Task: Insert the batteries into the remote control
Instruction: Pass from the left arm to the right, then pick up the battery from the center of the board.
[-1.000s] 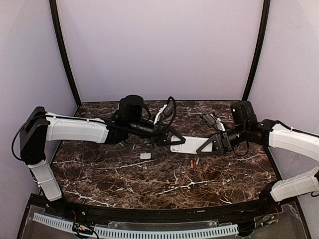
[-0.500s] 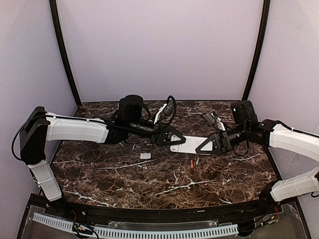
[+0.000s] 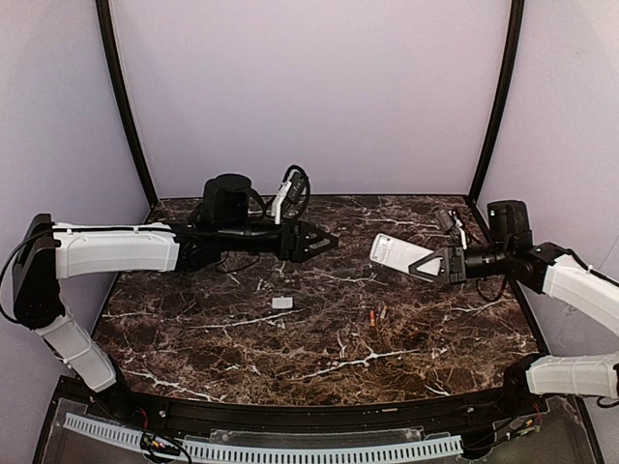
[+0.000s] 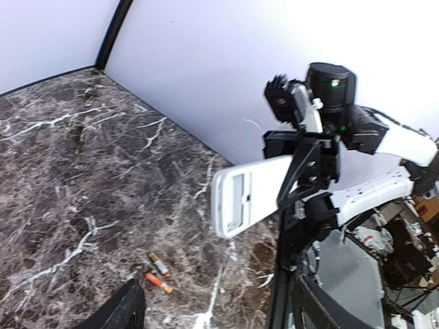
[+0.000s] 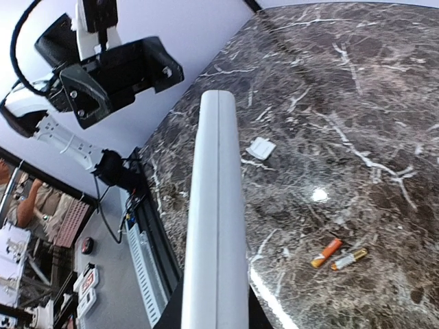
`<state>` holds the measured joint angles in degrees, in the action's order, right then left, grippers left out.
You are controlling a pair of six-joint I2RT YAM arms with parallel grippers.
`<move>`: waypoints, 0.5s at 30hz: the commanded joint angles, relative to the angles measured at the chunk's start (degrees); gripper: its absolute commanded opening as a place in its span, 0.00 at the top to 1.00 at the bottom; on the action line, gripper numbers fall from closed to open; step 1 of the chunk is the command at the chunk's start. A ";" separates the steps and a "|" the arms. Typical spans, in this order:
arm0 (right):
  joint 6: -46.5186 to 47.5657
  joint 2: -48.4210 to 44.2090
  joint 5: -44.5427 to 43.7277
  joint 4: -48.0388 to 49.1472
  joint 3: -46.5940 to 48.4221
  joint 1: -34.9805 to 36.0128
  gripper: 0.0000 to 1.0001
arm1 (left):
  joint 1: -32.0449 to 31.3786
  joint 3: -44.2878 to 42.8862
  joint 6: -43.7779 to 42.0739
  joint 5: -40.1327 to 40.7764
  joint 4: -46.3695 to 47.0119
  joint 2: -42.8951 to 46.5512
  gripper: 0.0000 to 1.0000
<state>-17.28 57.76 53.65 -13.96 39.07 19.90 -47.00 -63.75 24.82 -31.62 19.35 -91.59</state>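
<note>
The white remote control [image 3: 398,252] hangs in the air over the right half of the table, with my right gripper [image 3: 435,263] shut on its right end. In the left wrist view the remote control [image 4: 250,192] shows its back with an open, empty battery bay at its free end. In the right wrist view the remote control [image 5: 216,219] is seen edge-on between my right gripper [image 5: 212,312]. Two batteries [image 3: 376,314] lie side by side on the marble below it: one orange [image 5: 326,252], one paler [image 5: 350,258]. My left gripper [image 3: 324,242] stands open and empty to the left of the remote control.
A small white battery cover [image 3: 281,303] lies flat on the marble table [image 3: 193,329], left of the batteries and also in the right wrist view as the cover [image 5: 260,148]. Black posts and lilac walls close the back and sides.
My left gripper has opened, let go of the remote and drawn back to the left. My right gripper has carried the remote toward the back and to the right.
</note>
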 commanded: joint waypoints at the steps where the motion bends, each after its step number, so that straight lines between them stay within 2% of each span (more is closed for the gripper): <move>1: -1.04 -2.98 -9.00 -1.86 -1.46 -3.36 1.00 | -2.04 -1.65 -3.70 8.74 -11.42 -3.73 0.29; 7: -2.09 -4.72 -11.21 -3.12 -3.18 -7.18 1.00 | -8.02 -12.34 -6.35 17.05 -23.14 -14.89 0.31; 10: -1.48 -4.97 -11.90 -4.34 -3.25 -8.45 1.00 | -9.84 -15.93 -5.77 19.33 -26.11 -18.39 0.32; 15: -0.56 -4.84 -12.77 -5.91 -3.16 -9.84 1.00 | -12.69 -19.91 -3.69 21.87 -27.49 -23.77 0.38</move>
<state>-18.61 53.67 42.41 -18.79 36.38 11.05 -58.28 -80.58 20.21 -13.74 -3.84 -113.82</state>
